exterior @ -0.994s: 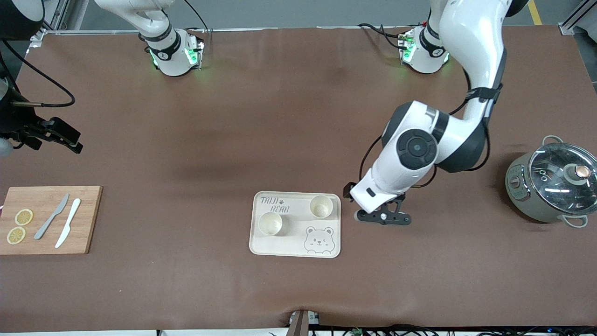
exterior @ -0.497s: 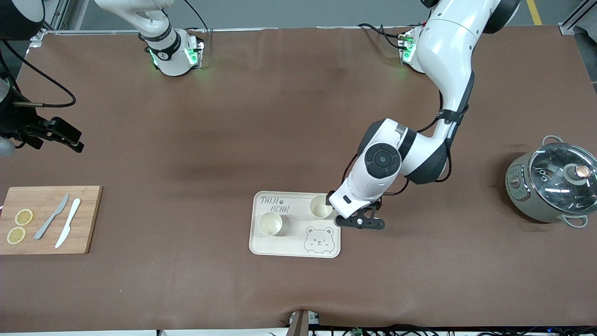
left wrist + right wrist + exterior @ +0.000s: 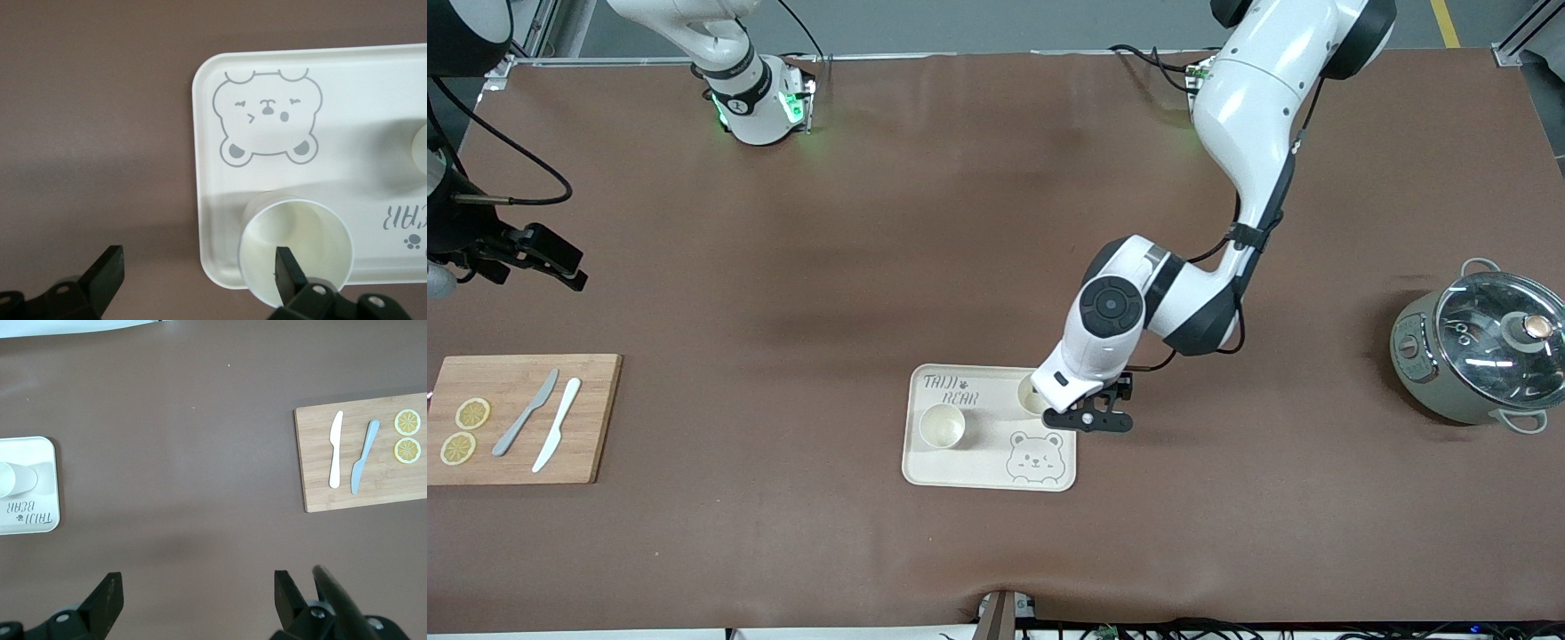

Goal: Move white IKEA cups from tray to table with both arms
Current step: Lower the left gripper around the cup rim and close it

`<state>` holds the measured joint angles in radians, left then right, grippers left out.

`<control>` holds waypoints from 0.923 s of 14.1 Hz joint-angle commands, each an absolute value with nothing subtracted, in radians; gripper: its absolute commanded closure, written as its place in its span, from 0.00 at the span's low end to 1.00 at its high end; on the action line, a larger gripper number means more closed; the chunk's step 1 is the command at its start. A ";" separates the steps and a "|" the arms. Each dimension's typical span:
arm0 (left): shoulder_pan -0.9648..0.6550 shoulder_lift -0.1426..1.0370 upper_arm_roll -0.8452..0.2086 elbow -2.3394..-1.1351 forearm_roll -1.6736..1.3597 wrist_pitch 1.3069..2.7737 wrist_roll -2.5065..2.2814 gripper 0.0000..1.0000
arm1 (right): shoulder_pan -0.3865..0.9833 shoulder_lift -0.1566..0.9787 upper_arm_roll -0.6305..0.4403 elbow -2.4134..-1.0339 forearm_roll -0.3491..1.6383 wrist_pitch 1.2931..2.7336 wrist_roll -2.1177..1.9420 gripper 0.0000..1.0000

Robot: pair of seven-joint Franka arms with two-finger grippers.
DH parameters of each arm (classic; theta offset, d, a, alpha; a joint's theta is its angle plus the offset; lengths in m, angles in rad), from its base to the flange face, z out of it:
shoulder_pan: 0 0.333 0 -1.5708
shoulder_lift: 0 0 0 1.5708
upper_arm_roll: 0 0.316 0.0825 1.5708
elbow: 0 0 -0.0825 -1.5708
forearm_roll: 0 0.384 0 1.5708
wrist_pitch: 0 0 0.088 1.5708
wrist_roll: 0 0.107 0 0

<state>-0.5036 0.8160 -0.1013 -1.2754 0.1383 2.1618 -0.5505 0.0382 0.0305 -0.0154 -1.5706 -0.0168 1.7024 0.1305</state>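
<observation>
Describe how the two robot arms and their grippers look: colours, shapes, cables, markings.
Both arms are glossy white, rounded segments with black joint caps. The left arm has a round black disc on its wrist joint and a black cable strapped along its forearm. The right arm rises from a white base with green lights; a black cable loops near its gripper. The left gripper and the right gripper are black with two flat fingers.

The left tool (image 3: 1089,418) hangs open over the tray's (image 3: 990,467) edge toward the left arm's end, one finger (image 3: 288,275) above a cup (image 3: 295,248). The second cup (image 3: 942,426) stands apart from it on the tray. Bare counter (image 3: 925,222) lies between tray, cutting board (image 3: 591,418) and pot (image 3: 1476,356). The right tool (image 3: 560,265) waits open above the board's end.
</observation>
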 commanded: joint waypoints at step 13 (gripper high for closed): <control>-0.529 0.900 -0.092 -1.255 0.184 2.278 -0.600 0.00 | 0.040 0.031 -0.017 -1.577 -0.015 1.706 0.133 0.00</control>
